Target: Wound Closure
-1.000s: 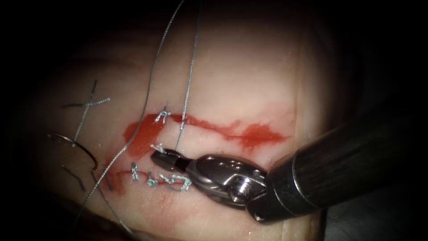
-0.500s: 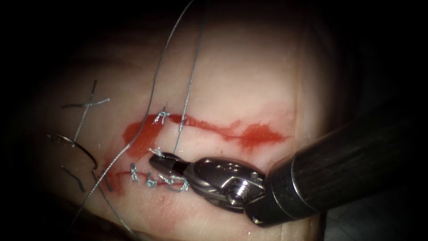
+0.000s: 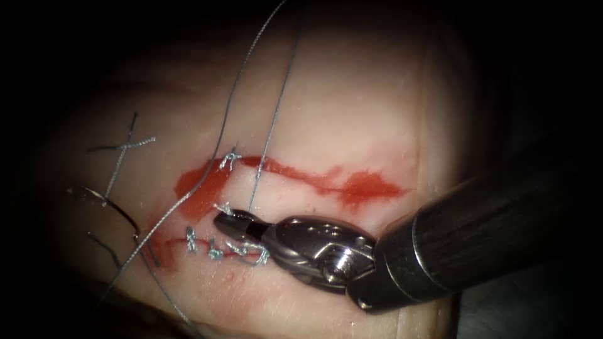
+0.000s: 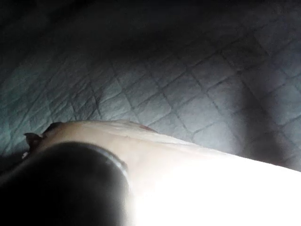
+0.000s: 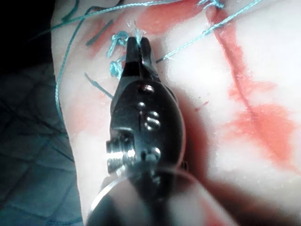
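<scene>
Tissue (image 3: pixel 339 100) pale pink-cream. Fluid (image 3: pixel 352 188) bright red, streaked along cut, smeared toward tissue's left edge. Thread (image 3: pixel 267 135) grey-silver, twisted texture; teal in right wrist view (image 5: pixel 188 42). Right tool (image 3: pixel 229 221) polished silver, tips dark; shaft (image 3: pixel 490 232) black, finely ribbed. Cloth (image 4: pixel 155 89) grey-green, diamond-quilted pattern.

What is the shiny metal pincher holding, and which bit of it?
The right arm's tool has its jaws shut on the short frayed end of the thread. The needle lies loose on the tissue, left of the cut.
</scene>
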Controlling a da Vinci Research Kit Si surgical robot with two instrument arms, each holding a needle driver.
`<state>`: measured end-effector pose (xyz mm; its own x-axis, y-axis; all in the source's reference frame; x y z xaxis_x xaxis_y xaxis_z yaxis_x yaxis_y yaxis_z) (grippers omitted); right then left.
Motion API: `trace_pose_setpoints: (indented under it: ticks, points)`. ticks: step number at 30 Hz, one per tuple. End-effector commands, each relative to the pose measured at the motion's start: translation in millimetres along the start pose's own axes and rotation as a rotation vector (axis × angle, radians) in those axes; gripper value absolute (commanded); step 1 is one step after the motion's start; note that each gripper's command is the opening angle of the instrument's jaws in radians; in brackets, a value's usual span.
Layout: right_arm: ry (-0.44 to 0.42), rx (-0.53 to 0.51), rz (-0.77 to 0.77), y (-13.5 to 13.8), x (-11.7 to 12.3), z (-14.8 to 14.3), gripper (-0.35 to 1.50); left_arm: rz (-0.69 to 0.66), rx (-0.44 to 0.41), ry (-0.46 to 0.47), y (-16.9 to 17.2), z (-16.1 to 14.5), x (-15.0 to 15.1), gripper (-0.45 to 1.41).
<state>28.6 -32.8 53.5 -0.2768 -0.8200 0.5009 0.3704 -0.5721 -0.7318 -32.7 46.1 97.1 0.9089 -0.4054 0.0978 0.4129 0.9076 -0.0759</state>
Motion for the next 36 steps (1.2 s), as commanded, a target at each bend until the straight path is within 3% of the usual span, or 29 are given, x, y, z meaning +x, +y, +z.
trace_pose_setpoints:
  ticks: [1, 11, 13, 14, 15, 17, 22, 26, 31, 36]
  points:
    - [0.001, -0.006, -0.004, 0.4, 0.2, 1.1, -0.35, 0.000, -0.008, 0.003, 0.6, 0.8, -0.5, -0.45]
    - [0.011, -0.006, -0.002, 0.4, 0.0, 1.0, -0.35, 0.009, -0.008, 0.002, 0.5, 0.9, 0.3, -0.45]
    - [-0.016, 0.047, 0.011, 0.3, -1.0, 0.8, -0.35, 0.019, 0.017, -0.013, -0.2, -0.1, 0.9, -0.45]
    - [-0.048, 0.067, 0.019, 0.2, -1.7, 0.5, -0.08, 0.023, 0.023, -0.018, -0.6, -0.8, 1.3, -0.45]
    - [-0.105, 0.051, -0.008, -0.1, -2.7, -0.3, 0.94, 0.031, 0.050, -0.034, -1.6, -2.8, 2.4, -0.45]
    - [-0.136, 0.025, -0.003, -0.3, -3.2, -0.7, 1.04, 0.040, 0.061, -0.039, -2.0, -3.8, 2.8, -0.45]
    - [-0.278, -0.037, 0.006, -2.0, -5.2, -3.6, 1.11, 0.017, 0.116, -0.075, -3.5, -10.2, 5.5, -0.45]
    - [-0.285, -0.061, 0.018, -3.7, -6.3, -5.5, 1.21, -0.031, 0.131, -0.107, -4.0, -16.1, 7.8, -0.45]
    - [-0.288, -0.045, 0.026, -6.1, -6.7, -6.2, 1.11, -0.090, 0.186, -0.137, -4.9, -22.8, 10.6, -0.45]
    - [-0.324, -0.028, 0.026, -7.5, -7.0, -4.9, 1.06, -0.107, 0.232, -0.163, -6.4, -26.1, 11.8, -0.45]
